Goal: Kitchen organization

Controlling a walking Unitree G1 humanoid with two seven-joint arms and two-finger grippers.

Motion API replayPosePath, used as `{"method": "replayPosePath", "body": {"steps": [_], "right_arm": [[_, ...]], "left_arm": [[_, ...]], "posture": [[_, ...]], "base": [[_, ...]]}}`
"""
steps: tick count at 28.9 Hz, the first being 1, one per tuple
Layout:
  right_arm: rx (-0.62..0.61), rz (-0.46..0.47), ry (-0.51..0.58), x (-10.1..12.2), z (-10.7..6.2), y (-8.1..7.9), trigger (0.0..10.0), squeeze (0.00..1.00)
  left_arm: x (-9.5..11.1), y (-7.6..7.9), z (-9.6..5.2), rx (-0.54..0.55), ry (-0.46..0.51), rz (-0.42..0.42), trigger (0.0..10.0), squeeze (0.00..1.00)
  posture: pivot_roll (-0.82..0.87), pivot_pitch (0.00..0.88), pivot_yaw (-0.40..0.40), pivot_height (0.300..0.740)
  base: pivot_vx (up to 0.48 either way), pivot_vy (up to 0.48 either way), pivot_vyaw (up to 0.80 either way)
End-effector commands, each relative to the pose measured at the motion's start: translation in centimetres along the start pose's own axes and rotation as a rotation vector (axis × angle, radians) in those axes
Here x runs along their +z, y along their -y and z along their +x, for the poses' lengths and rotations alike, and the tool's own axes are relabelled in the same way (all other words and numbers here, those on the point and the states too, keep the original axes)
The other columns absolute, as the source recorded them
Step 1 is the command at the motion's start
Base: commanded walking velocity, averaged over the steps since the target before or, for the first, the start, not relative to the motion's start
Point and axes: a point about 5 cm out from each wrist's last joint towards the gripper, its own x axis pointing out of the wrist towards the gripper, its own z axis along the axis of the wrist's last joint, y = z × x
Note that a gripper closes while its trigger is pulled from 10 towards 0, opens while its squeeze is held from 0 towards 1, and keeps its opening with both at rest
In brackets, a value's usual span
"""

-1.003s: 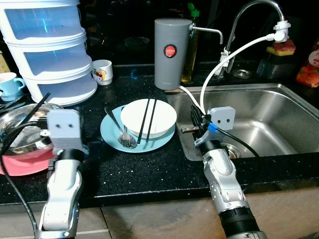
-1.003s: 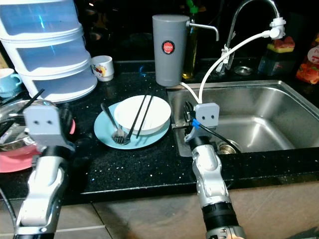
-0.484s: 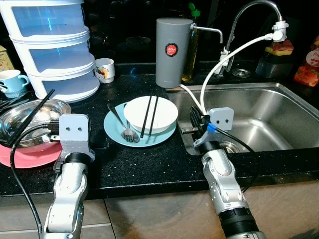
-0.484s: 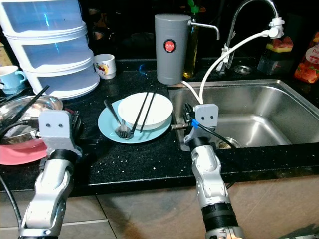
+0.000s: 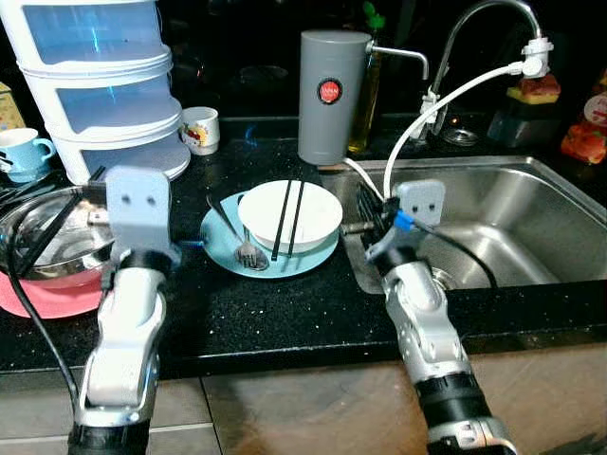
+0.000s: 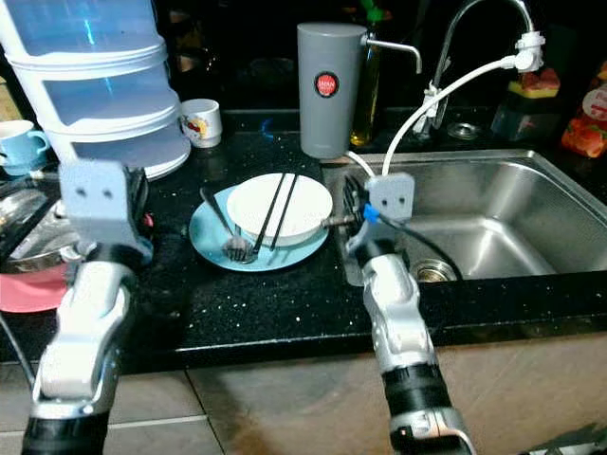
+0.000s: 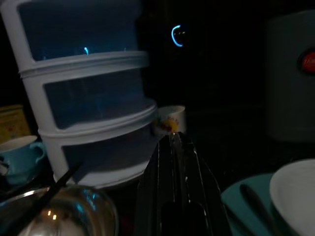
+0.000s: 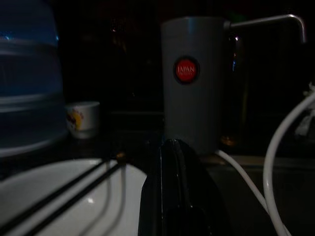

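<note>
Two black chopsticks (image 5: 287, 218) lie across the white round bowl (image 5: 290, 214), long axis running away; right gripper (image 5: 368, 209), fingers pressed together, just beside; left gripper (image 7: 176, 147) likewise pressed, farther.

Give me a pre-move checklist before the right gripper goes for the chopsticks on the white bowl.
1. Chopsticks lie across the white bowl: ok.
2. Bowl sits on the blue plate, fork beside it: ok.
3. Right gripper at the sink edge beside the bowl, jaws shut and not ready to grasp: not ok.
4. White hose passes close behind the right gripper: not ok.
5. Left gripper shut, holding nothing: ok.
</note>
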Motion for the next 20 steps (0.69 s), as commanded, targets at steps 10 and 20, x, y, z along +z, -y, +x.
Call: {"method": "replayPosePath", "body": {"steps": [10, 20], "right_arm": [[0.214, 0.093, -0.08, 2.1, 1.2, 1.4, 10.0, 0.0], [0.278, 0.27, 0.009, 5.1, 2.2, 3.0, 10.0, 1.0]], "left_arm": [[0.0, -1.3, 0.0, -0.187, -0.071, -0.034, 10.0, 0.0], [0.7, -1.5, -1.6, -0.499, -0.089, -0.072, 10.0, 0.0]], "posture": [[0.04, 0.036, -0.038, 0.74], [0.05, 0.043, -0.045, 0.74]], "base": [[0.0, 0.0, 0.0], [0.0, 0.0, 0.0]]}}
